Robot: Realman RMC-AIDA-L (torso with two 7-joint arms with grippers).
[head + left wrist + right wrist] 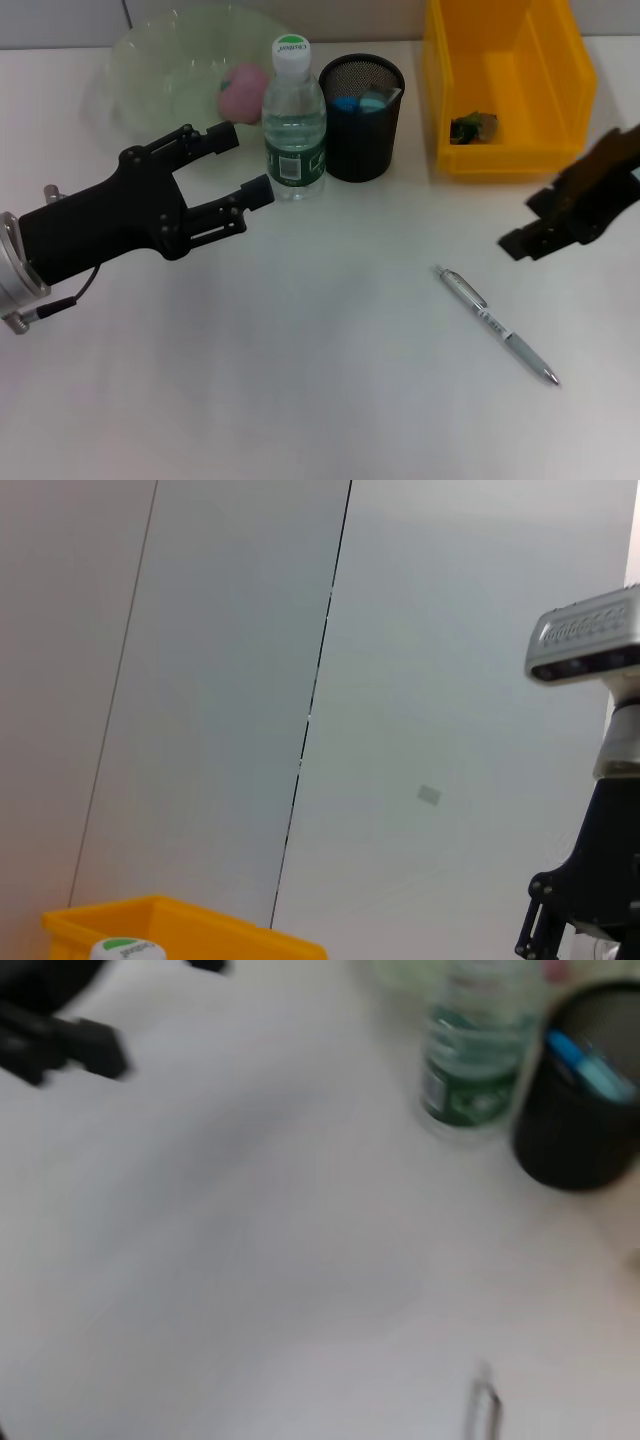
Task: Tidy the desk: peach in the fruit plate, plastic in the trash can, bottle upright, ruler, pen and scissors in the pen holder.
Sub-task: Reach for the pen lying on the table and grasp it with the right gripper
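White tabletop (pixel 300 400) carried the whole scene, with a pale wall behind it. Most of the tidying looked done: the peach (pixel 242 90) lay in the clear fruit plate (pixel 150 60), the bottle (pixel 294 120) stood upright just beside the black mesh pen holder (pixel 362 120), which already held blue-handled items, and a dark scrap sat in the yellow trash can (pixel 510 90).

What remained, by my judgement, was the pen (pixel 495 325), lying flat and diagonal on bare tabletop, well apart from the holder and nearer the right arm.

The left end effector (pixel 245 165) hung just beside the bottle with its fingers spread and nothing between them. The right end effector (pixel 535 235) hovered above the tabletop, up and to the right of the pen; it was partly open.

The pen was likely light, stiff and smooth, so it would tend to roll or skid when nudged. A pinch across the barrel near its middle, fingers straddling its long axis and pressing close to the tabletop, seemed the surest hold. Gripping near one end would probably let it swing on the way to the holder.
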